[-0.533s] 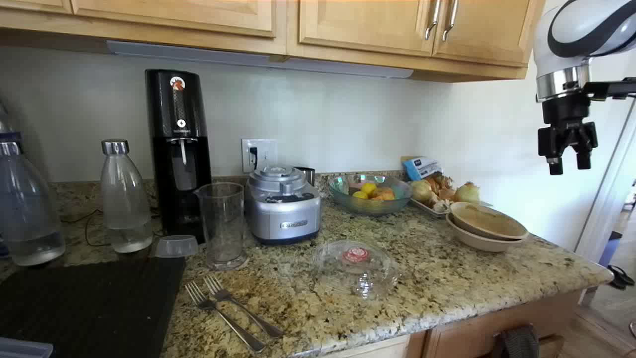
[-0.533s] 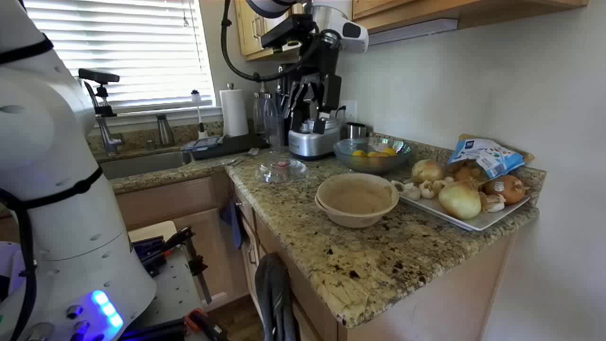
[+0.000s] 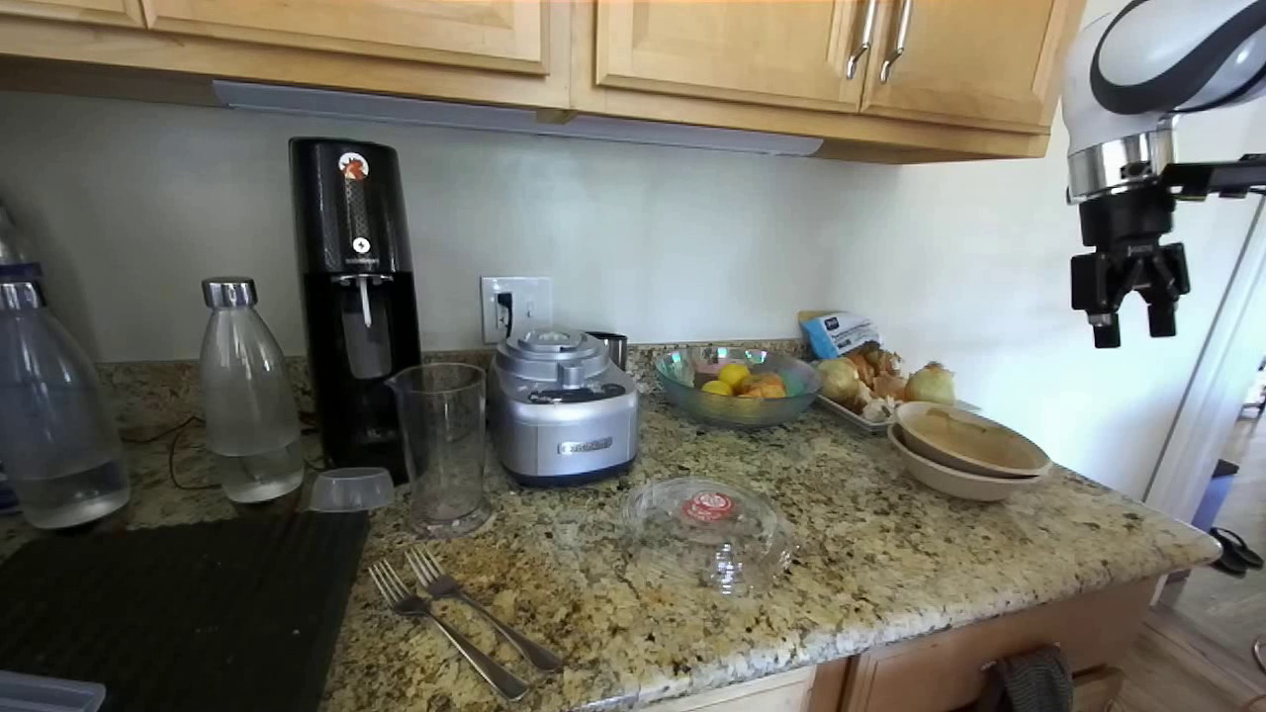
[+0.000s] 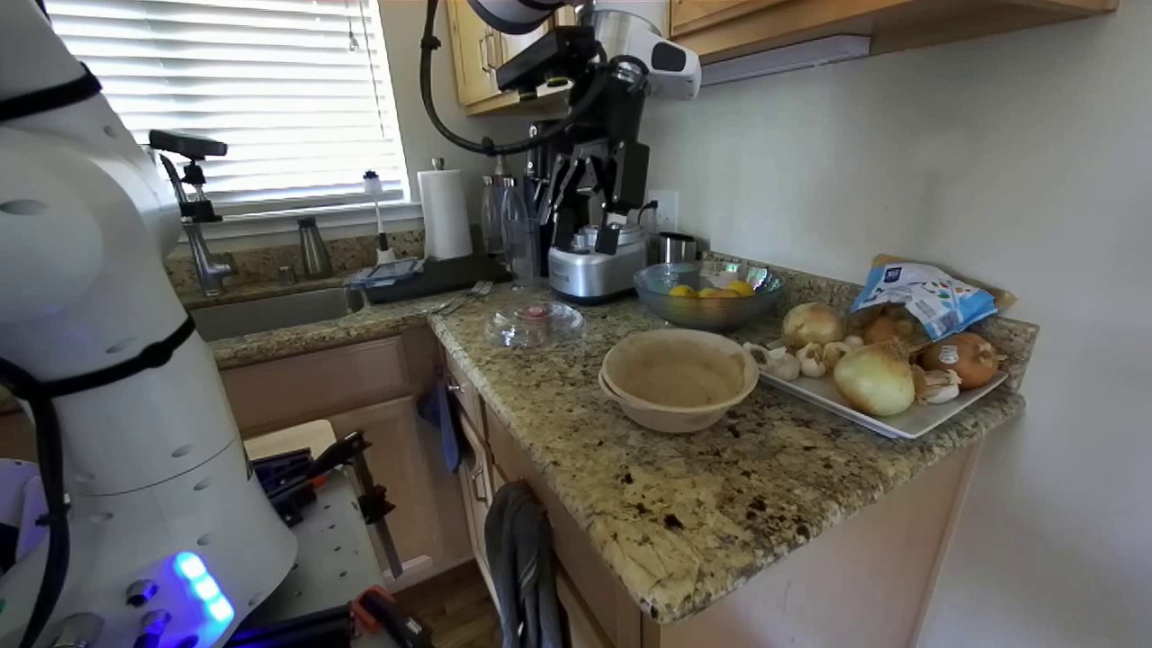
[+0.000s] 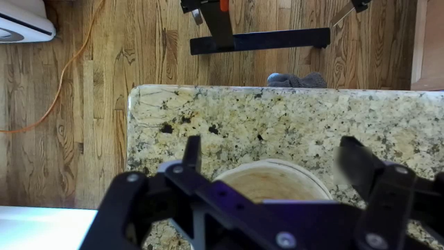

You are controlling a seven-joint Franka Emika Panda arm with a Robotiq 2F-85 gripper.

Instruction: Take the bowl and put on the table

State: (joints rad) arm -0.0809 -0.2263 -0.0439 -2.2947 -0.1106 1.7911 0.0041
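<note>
On the granite countertop [image 4: 720, 504], the upper round bowl [image 4: 679, 369] opens upward.

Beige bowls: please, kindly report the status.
End effector open, holding nothing. Upper bowl sits in lower bowl, on counter. Tray close beside, might hinder grasp.

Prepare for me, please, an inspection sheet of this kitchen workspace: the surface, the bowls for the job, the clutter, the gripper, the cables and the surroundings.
Surface: granite countertop, speckled and polished.
Job's things: two tan bowls, nested on the countertop, the upper one slightly askew.
Clutter: food processor, glass bowl of fruit, white tray with onions and garlic, two forks, bottles, among other items.
Gripper: open, apart from the bowls; held object: nothing seen.
Cables: black cable looped beside the arm; orange cord on the floor.
Surroundings: wooden cabinets, sink, window blinds, grey towel hanging at the front.
</note>
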